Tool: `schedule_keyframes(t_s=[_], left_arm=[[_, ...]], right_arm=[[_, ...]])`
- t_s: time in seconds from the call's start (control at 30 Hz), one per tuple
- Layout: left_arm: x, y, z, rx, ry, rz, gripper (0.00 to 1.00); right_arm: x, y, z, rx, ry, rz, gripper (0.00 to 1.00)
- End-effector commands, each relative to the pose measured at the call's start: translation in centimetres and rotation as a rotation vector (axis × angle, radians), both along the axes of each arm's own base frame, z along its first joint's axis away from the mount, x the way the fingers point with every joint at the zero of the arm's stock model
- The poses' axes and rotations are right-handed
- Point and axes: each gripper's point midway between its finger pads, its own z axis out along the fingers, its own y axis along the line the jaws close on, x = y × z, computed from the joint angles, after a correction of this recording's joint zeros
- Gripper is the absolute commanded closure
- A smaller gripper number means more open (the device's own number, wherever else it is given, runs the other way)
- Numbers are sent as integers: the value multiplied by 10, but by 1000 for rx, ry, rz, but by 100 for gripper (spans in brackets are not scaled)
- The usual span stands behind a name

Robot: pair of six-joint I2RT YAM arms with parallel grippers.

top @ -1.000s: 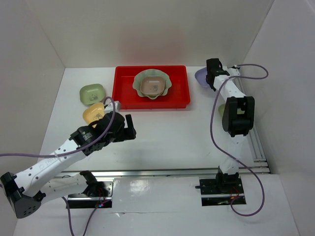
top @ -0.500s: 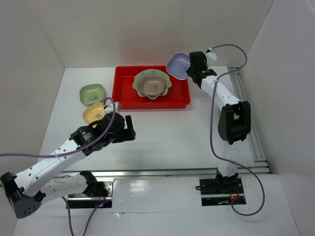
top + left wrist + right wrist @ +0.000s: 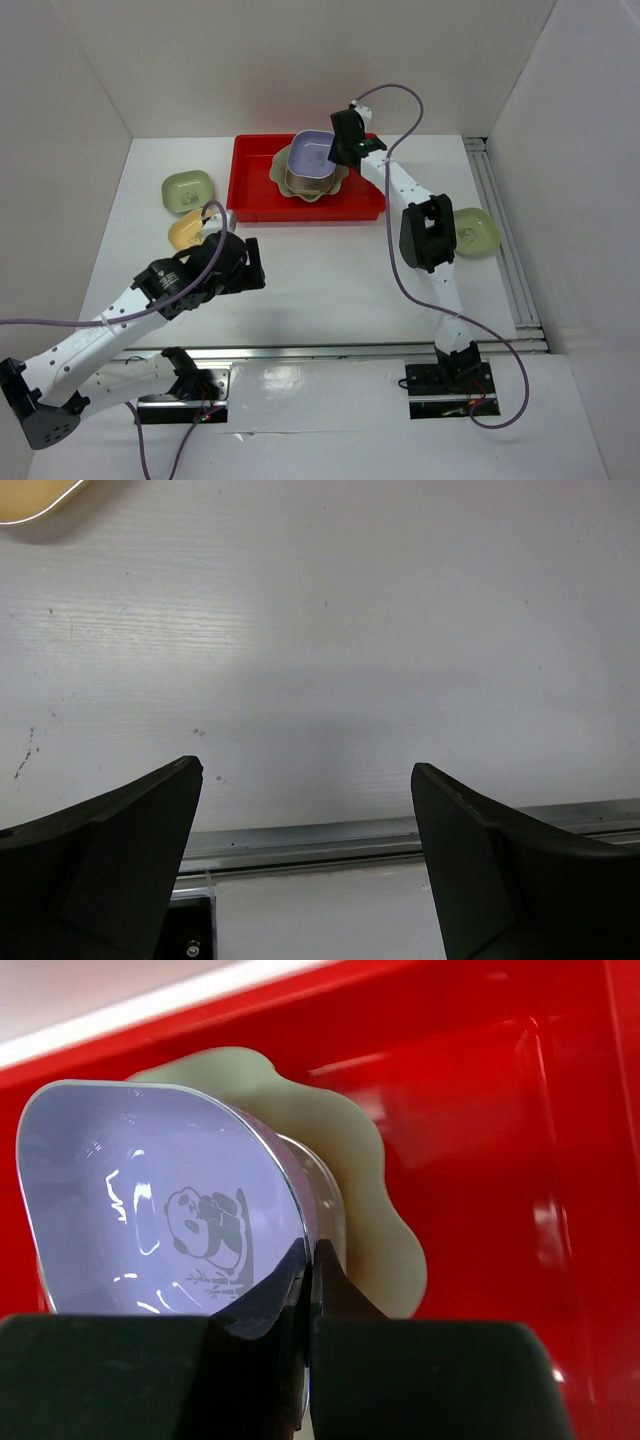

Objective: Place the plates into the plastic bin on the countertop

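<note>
The red plastic bin [image 3: 258,190] stands at the back of the white countertop. The pale green scalloped dish [image 3: 337,184] lies in it with the brownish pink dish [image 3: 303,184] inside. My right gripper [image 3: 335,155] is shut on the rim of the lavender dish [image 3: 312,152] and holds it tilted over those two. In the right wrist view the lavender dish [image 3: 150,1200] has a panda print, and the scalloped dish [image 3: 375,1200] and the bin [image 3: 480,1110] lie behind. My left gripper [image 3: 250,268] is open and empty over bare countertop, as the left wrist view [image 3: 305,770] shows.
A green dish [image 3: 186,190] and a yellow dish [image 3: 185,233] lie left of the bin, the yellow one just behind my left arm; its corner shows in the left wrist view [image 3: 30,500]. Another green dish [image 3: 477,231] lies at the right by the side rail [image 3: 510,270].
My right arm has swung left with the lavender dish, from right of the bin to over the scalloped dish. A green dish at the right is now uncovered. My left gripper has shifted slightly.
</note>
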Motion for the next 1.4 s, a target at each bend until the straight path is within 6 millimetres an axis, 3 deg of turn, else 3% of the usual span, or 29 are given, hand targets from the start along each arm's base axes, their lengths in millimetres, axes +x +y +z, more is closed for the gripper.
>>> schedule_keyframes(t_s=[0.0,0.17,0.23,0.3,0.33,0.37,0.43,0.5,0.53,0.6,0.63,0.67,0.73,0.77,0.8,0.83,0.87,0.9,0.93,0.97,1.0,1.03,1.07,1.1,1.13,1.23,1.27,1.37], left_arm=[[4,6,23,-10,-65,6,1],[2,6,21,-9,-54,0,1],[2,6,21,-9,-54,0,1],[2,6,21,-9,-54,0,1],[1,7,18,-2,-47,0,1],[1,7,17,-2,-47,0,1],[1,7,17,-2,-47,0,1],[1,7,14,4,-41,-1,1],[1,7,14,4,-41,-1,1],[0,6,12,-1,-36,-7,1],[0,6,12,-1,-36,-7,1],[1,5,10,5,-29,-7,1],[2,7,10,11,-35,0,1],[2,6,8,10,-27,8,1],[3,2,9,-5,-31,1,1],[4,-1,8,-10,-26,-5,1],[5,-4,9,-23,-27,-12,1],[4,-6,7,-22,-13,-20,1],[7,-9,6,-25,-16,-20,1],[7,-13,8,-40,-21,-37,1],[9,-15,7,-40,-21,-37,1],[12,-17,7,-49,-31,-37,1],[10,-19,7,-56,-25,-45,1],[13,-21,5,-53,-22,-45,1],[14,-23,5,-51,-19,-45,1],[18,-28,9,-69,-29,-52,1],[18,-28,10,-69,-29,-52,1],[24,-32,9,-76,-28,-36,1]], right_arm=[[0,-7,23,-12,-36,2,100],[0,-10,15,-23,-15,24,100],[0,-10,15,-23,-15,24,91],[-1,-8,12,-18,-13,33,77],[0,-6,11,-11,-14,41,47],[-3,0,16,-15,-23,57,39],[-1,3,22,-2,-39,66,36],[-1,14,42,24,-79,89,23],[-1,13,56,23,-104,95,21],[-3,19,83,29,-158,99,0],[-10,21,111,33,-202,103,0],[-12,14,125,30,-230,75,0],[-22,-4,135,-13,-236,25,0],[-34,-31,158,-47,-253,-57,0],[-42,-45,141,-68,-209,-85,0],[-51,-65,138,-89,-187,-129,0],[-69,-90,156,-90,-194,-192,0],[-75,-127,154,-94,-188,-302,0],[-93,-151,114,-135,-101,-342,0],[-113,-174,136,-103,-143,-392,0],[-122,-205,131,-91,-140,-461,0],[-148,-221,110,-90,-107,-465,0],[-151,-233,86,-92,-65,-474,0],[-165,-256,94,-55,-79,-510,0],[-181,-268,69,-69,-16,-526,0],[-205,-299,54,-49,19,-542,0],[-214,-305,36,-49,58,-536,0],[-218,-313,22,-70,87,-473,0]])
